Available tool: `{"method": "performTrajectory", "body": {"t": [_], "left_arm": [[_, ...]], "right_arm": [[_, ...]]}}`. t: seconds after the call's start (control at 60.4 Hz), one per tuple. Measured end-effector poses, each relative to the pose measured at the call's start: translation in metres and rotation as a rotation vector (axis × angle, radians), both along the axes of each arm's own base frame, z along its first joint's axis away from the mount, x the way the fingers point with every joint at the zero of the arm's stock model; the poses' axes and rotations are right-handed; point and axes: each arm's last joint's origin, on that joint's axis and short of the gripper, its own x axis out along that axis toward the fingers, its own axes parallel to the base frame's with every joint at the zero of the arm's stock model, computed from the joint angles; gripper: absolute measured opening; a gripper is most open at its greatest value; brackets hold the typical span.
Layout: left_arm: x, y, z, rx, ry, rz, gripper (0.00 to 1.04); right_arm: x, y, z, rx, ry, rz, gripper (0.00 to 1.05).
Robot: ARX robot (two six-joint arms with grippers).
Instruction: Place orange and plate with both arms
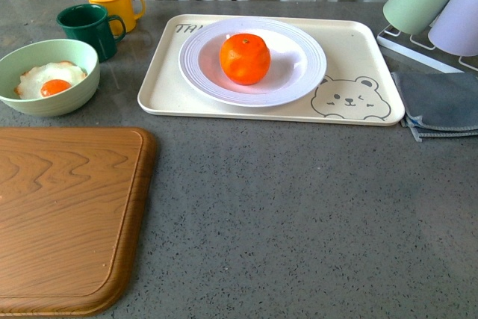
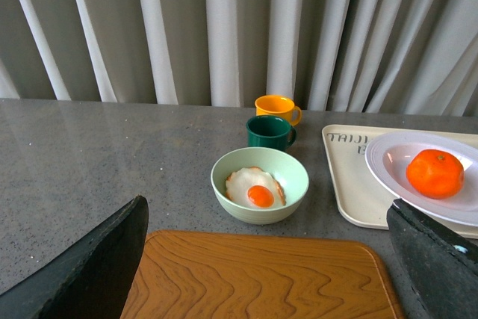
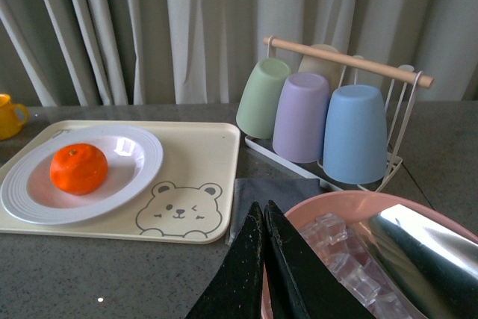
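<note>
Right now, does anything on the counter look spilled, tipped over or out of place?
Nothing stands out. The orange sits upright in the plate, which lies flat on the bear tray. The fried egg stays inside the green bowl, both mugs stand upright, and no spill shows on the counter.

Grey speckled table [image 1: 299, 214]: bear tray [image 1: 351, 50], cutting board [image 1: 60, 214], green bowl [image 1: 45, 95], two mugs [image 1: 89, 28], grey cloth [image 1: 441, 102], cup rack [image 3: 328, 117].

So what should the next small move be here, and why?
Probably bring the left pincer toward the orange. It is open and empty above the wooden board, while the orange sits in the plate on the bear tray, with neither arm touching it. The right pincer looks shut.
</note>
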Motion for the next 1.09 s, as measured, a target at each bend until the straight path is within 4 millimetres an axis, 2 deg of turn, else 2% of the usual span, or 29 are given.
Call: {"method": "performTrajectory", "body": {"t": [0.895,0.994,1.094], "left_arm": [[0.0,0.0,0.0,0.0,0.0,0.0,0.96],[0.0,0.0,0.0,0.0,0.0,0.0,0.96],[0.0,0.0,0.0,0.0,0.0,0.0,0.96]], "right_arm": [[-0.023,0.0,0.002,0.0,-0.008,0.0,0.02],[-0.033,0.0,-0.002,0.0,0.006,0.002,0.02],[-0.034,0.0,-0.001,0.0,-0.003,0.001,0.02]]}}
